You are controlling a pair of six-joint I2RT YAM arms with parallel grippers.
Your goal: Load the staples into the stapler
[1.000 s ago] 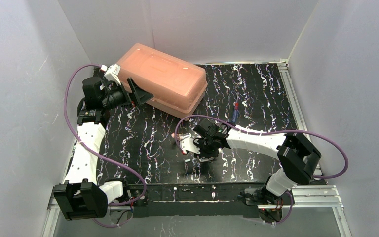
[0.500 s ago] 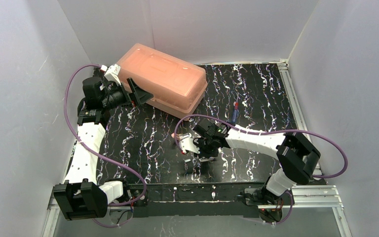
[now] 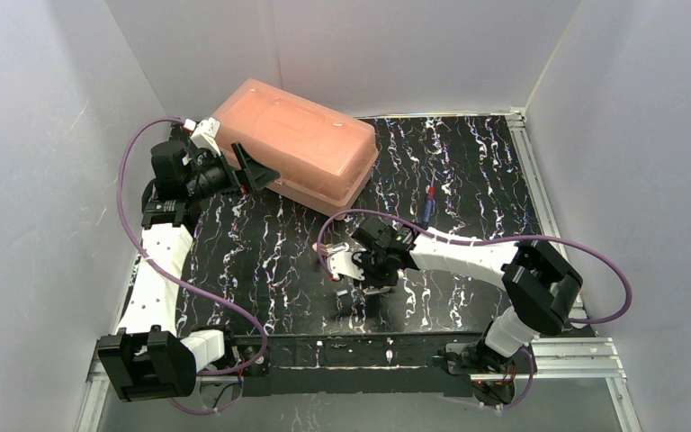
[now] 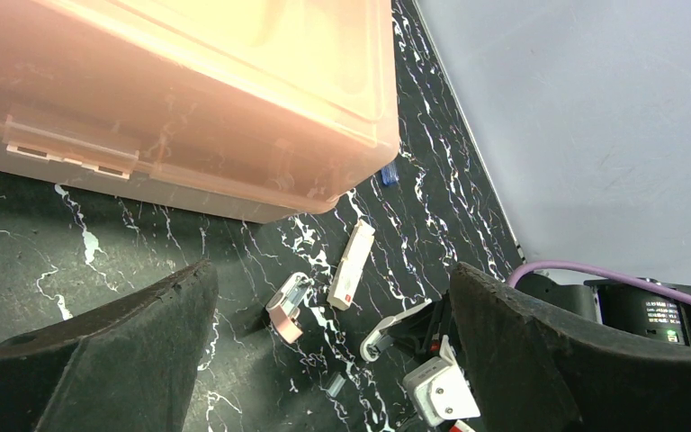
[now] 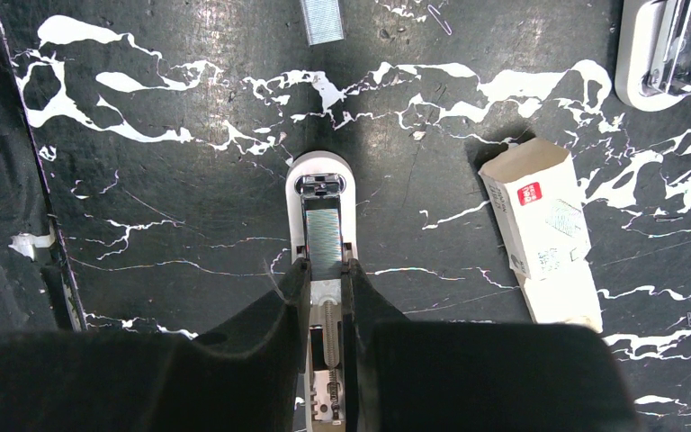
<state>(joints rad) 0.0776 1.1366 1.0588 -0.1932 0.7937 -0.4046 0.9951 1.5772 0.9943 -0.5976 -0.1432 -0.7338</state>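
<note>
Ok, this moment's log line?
right gripper: jaws shut on white stapler; silver staple strip: in stapler; left gripper: jaws open beside orange plastic box

A closed orange plastic box (image 3: 295, 144) sits on the marbled table (image 3: 468, 171).

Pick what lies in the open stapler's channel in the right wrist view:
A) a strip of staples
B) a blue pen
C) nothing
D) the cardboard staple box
A: a staple strip sits seated in the metal channel of the stapler.
</note>
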